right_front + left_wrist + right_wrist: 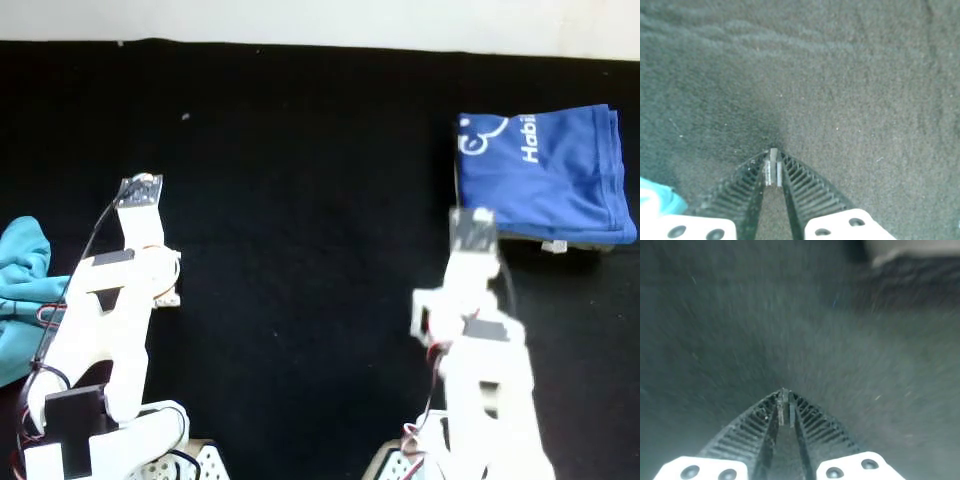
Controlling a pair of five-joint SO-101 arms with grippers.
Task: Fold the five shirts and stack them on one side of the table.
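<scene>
Open tablecloth (310, 200) — between teal shirt (22, 290) and blue stack (545, 175)

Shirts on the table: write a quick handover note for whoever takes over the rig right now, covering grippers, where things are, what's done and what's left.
Left gripper: shut, holding nothing, over bare black table.
Right gripper: shut, holding nothing, also over bare table, just short of the blue pile.
Folded blue shirt pile: far right side of the table. How many shirts are in it cannot be told.
Teal shirt: crumpled at the left edge, beside the left arm, unfolded.
Done: the blue pile is folded and placed.
Left: fold the teal shirt and add it to the blue pile.
</scene>
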